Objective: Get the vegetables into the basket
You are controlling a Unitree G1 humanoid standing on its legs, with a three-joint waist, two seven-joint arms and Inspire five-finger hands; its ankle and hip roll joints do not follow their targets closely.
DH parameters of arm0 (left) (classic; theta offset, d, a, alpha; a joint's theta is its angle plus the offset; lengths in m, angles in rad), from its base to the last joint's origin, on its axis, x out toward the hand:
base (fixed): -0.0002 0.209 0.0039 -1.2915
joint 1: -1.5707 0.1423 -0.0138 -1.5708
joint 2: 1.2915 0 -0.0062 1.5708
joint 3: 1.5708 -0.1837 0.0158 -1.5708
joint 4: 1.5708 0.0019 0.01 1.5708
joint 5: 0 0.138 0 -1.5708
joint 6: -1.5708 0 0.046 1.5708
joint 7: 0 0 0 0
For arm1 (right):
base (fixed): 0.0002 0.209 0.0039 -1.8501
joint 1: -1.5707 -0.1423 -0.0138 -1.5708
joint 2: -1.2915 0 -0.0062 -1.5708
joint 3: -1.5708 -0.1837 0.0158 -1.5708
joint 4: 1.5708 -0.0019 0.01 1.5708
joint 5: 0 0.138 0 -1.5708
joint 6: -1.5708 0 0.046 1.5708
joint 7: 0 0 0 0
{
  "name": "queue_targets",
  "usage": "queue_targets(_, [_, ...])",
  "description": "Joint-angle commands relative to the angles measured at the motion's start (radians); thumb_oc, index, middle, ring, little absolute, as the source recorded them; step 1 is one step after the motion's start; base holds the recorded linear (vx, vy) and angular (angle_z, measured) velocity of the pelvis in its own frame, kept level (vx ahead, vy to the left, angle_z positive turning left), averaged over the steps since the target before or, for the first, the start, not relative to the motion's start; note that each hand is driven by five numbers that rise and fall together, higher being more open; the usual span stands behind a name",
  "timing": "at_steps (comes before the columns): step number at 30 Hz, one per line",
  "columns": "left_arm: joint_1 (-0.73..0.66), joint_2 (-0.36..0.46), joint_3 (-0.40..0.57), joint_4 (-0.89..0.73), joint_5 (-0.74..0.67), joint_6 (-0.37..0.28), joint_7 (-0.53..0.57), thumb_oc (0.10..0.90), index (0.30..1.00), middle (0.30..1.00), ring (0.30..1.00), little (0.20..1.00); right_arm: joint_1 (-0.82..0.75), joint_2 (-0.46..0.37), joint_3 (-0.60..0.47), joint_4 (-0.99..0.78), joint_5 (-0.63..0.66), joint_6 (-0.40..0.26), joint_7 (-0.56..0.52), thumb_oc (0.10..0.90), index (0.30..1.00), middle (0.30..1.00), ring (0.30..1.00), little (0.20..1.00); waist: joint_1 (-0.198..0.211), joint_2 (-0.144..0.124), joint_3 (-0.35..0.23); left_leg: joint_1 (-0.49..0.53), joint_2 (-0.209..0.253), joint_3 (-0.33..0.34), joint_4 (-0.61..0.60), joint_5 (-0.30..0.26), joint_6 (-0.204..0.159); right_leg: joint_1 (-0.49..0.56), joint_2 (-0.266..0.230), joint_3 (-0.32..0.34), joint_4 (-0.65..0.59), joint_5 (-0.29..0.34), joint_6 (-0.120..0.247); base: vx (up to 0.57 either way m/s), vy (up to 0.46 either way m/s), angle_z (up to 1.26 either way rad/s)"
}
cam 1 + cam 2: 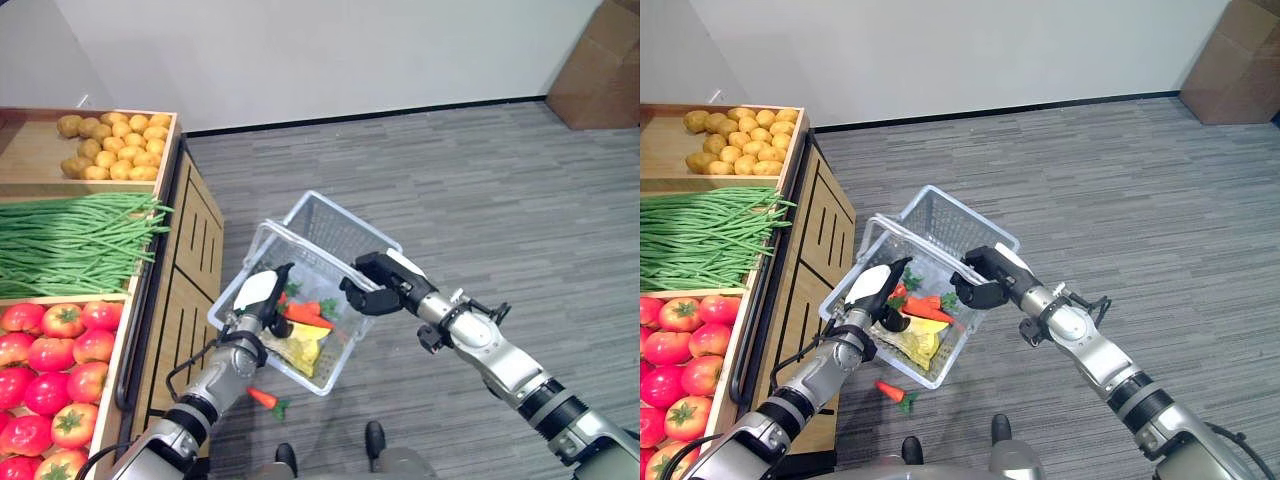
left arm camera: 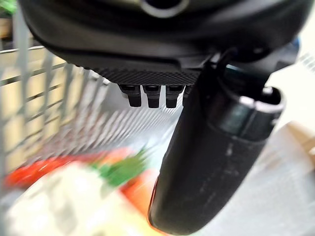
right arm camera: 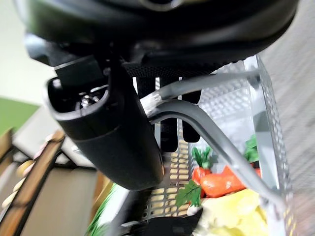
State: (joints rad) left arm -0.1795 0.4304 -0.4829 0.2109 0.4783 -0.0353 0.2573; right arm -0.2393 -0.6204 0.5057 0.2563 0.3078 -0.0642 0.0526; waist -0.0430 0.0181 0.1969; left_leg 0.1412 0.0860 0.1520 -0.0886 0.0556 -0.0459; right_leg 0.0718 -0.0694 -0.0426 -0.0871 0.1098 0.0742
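Vegetables: several carrots (image 1: 308,314) and a yellow item (image 1: 300,350) already lie in the wire basket (image 1: 340,232), which hangs above the floor (image 1: 480,200) beside the produce stand (image 1: 190,250). The right hand (image 1: 375,284) is clenched on the basket handles (image 3: 197,105), carrying it tilted so its mouth faces up toward the head cameras. The left hand (image 1: 262,297) reaches into the basket, fingers relaxed, grasping nothing, probably just after a drop. One carrot (image 1: 264,398) lies on the floor beneath the basket, apparently a miss; it likely needs retrieval. Beans (image 1: 70,240), tomatoes (image 1: 50,370) and potatoes (image 1: 110,145) fill the stand.
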Motion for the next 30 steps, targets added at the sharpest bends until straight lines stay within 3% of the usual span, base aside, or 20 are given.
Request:
queue_targets(1, [-0.118, 0.07, -0.061, -0.037, -0.165, -0.173, -0.115, 0.9, 1.0, 1.0, 1.0, 1.0, -0.07, 0.025, -0.119, -0.025, -0.043, -0.099, -0.094, 0.4, 0.3, 0.3, 0.3, 0.3, 0.003, -0.04, -0.085, 0.011, 0.012, 0.009, 0.001, -0.044, -0.039, 0.053, -0.07, -0.079, 0.001, -0.054, 0.071, 0.0, 0.021, 0.12])
queue_targets(2, [-0.102, 0.113, -0.099, -0.124, -0.265, -0.206, -0.211, 0.9, 1.0, 1.0, 1.0, 1.0, -0.067, 0.035, -0.132, 0.014, -0.075, -0.102, -0.111, 0.4, 0.3, 0.3, 0.3, 0.3, 0.004, -0.035, -0.089, 0.016, 0.01, 0.006, 0.001, -0.055, -0.038, 0.059, -0.07, -0.081, 0.002, -0.062, 0.074, 0.0, 0.026, 0.08])
queue_targets(3, [-0.093, 0.131, -0.11, -0.155, -0.319, -0.212, -0.238, 0.9, 1.0, 1.0, 1.0, 1.0, -0.066, 0.046, -0.142, 0.041, -0.084, -0.107, -0.121, 0.4, 0.3, 0.3, 0.3, 0.3, 0.007, -0.033, -0.09, 0.017, 0.008, 0.005, 0.001, -0.055, -0.038, 0.059, -0.071, -0.083, 0.002, -0.061, 0.074, 0.03, 0.024, 0.04])
queue_targets(4, [-0.092, 0.135, -0.109, -0.16, -0.324, -0.209, -0.241, 0.9, 1.0, 1.0, 1.0, 1.0, -0.066, 0.049, -0.142, 0.043, -0.085, -0.108, -0.122, 0.4, 0.3, 0.3, 0.3, 0.3, 0.007, -0.034, -0.09, 0.017, 0.008, 0.005, 0.001, -0.056, -0.038, 0.059, -0.071, -0.083, 0.001, -0.061, 0.074, 0.0, 0.0, 0.0])
queue_targets(6, [-0.05, 0.171, -0.154, -0.248, -0.58, -0.209, -0.345, 0.9, 1.0, 1.0, 1.0, 1.0, -0.06, 0.093, -0.169, 0.143, -0.105, -0.102, -0.164, 0.4, 0.3, 0.3, 0.3, 0.3, 0.013, -0.029, -0.095, 0.016, 0.006, -0.002, 0.001, -0.056, -0.036, 0.059, -0.072, -0.085, 0.003, -0.06, 0.075, 0.0, 0.0, 0.0])
queue_targets(7, [-0.049, 0.176, -0.152, -0.252, -0.585, -0.206, -0.348, 0.9, 1.0, 1.0, 1.0, 1.0, -0.06, 0.096, -0.169, 0.144, -0.106, -0.103, -0.165, 0.4, 0.3, 0.3, 0.3, 0.3, 0.013, -0.031, -0.096, 0.015, 0.006, -0.002, 0.001, -0.056, -0.036, 0.059, -0.072, -0.085, 0.002, -0.06, 0.075, 0.0, 0.0, 0.0])
queue_targets(9, [0.006, 0.199, -0.155, -0.288, -0.773, -0.183, -0.413, 0.9, 1.0, 1.0, 1.0, 1.0, -0.046, 0.121, -0.191, 0.215, -0.148, -0.097, -0.189, 0.4, 0.3, 0.3, 0.3, 0.3, 0.019, -0.027, -0.094, 0.013, 0.003, -0.008, 0.001, -0.054, -0.034, 0.056, -0.072, -0.087, 0.005, -0.06, 0.074, 0.0, 0.0, 0.0])
queue_targets(11, [0.056, 0.217, -0.15, -0.288, -0.862, -0.159, -0.457, 0.9, 1.0, 1.0, 1.0, 1.0, -0.027, 0.131, -0.206, 0.263, -0.173, -0.091, -0.193, 0.4, 0.3, 0.3, 0.3, 0.3, 0.024, -0.025, -0.094, 0.009, 0.003, -0.013, 0.001, -0.051, -0.033, 0.056, -0.073, -0.089, 0.005, -0.059, 0.074, 0.0, 0.0, 0.0])
queue_targets(16, [0.148, 0.236, -0.132, -0.227, -0.929, -0.124, -0.495, 0.9, 1.0, 1.0, 1.0, 1.0, 0.023, 0.153, -0.247, 0.375, -0.172, -0.095, -0.204, 0.4, 0.3, 0.3, 0.3, 0.3, 0.029, -0.023, -0.094, 0.005, -0.001, -0.022, 0.001, -0.048, -0.031, 0.056, -0.075, -0.093, 0.006, -0.058, 0.074, -0.01, 0.004, 0.03])
queue_targets(19, [0.224, 0.199, -0.098, -0.04, -0.872, -0.103, -0.489, 0.9, 1.0, 1.0, 1.0, 1.0, 0.092, 0.181, -0.321, 0.466, -0.127, -0.106, -0.227, 0.4, 0.3, 0.3, 0.3, 0.3, 0.028, -0.02, -0.094, 0.001, -0.004, -0.027, 0.001, -0.044, -0.03, 0.052, -0.075, -0.097, 0.006, -0.056, 0.075, -0.03, 0.008, 0.05])
queue_targets(22, [0.264, 0.147, -0.038, 0.105, -0.673, -0.133, -0.413, 0.9, 1.0, 1.0, 1.0, 1.0, 0.169, 0.219, -0.402, 0.55, -0.072, -0.126, -0.251, 0.4, 0.3, 0.3, 0.3, 0.3, 0.027, -0.022, -0.093, -0.003, -0.004, -0.031, 0.001, -0.041, -0.029, 0.05, -0.076, -0.1, 0.01, -0.057, 0.075, -0.01, -0.001, 0.03])
queue_targets(24, [0.286, 0.088, 0.009, 0.246, -0.571, -0.12, -0.367, 0.9, 1.0, 1.0, 1.0, 1.0, 0.206, 0.241, -0.433, 0.628, -0.052, -0.125, -0.256, 0.4, 0.3, 0.3, 0.3, 0.3, 0.028, -0.024, -0.093, -0.005, -0.005, -0.034, 0.001, -0.04, -0.029, 0.048, -0.076, -0.101, 0.011, -0.057, 0.074, -0.01, 0.001, 0.02])
queue_targets(25, [0.284, 0.083, 0.008, 0.253, -0.567, -0.124, -0.364, 0.9, 1.0, 1.0, 1.0, 1.0, 0.206, 0.24, -0.432, 0.63, -0.052, -0.126, -0.256, 0.4, 0.3, 0.3, 0.3, 0.3, 0.028, -0.022, -0.094, -0.006, -0.005, -0.034, 0.001, -0.04, -0.029, 0.048, -0.076, -0.102, 0.011, -0.057, 0.074, 0.0, 0.0, 0.0])
queue_targets(27, [0.292, -0.001, 0.066, 0.466, -0.402, -0.098, -0.302, 0.9, 1.0, 1.0, 1.0, 1.0, 0.25, 0.259, -0.449, 0.705, -0.049, -0.121, -0.253, 0.4, 0.3, 0.3, 0.3, 0.3, 0.024, -0.022, -0.096, -0.008, -0.003, -0.031, 0.001, -0.036, -0.029, 0.043, -0.075, -0.102, 0.014, -0.055, 0.074, -0.02, 0.004, 0.06])
queue_targets(30, [0.289, -0.035, 0.096, 0.567, -0.294, -0.09, -0.228, 0.9, 1.0, 1.0, 1.0, 1.0, 0.285, 0.283, -0.46, 0.754, -0.047, -0.123, -0.25, 0.4, 0.3, 0.3, 0.3, 0.3, 0.021, -0.025, -0.097, -0.007, -0.003, -0.03, 0.001, -0.036, -0.03, 0.04, -0.073, -0.1, 0.016, -0.055, 0.073, 0.0, -0.001, 0.01])
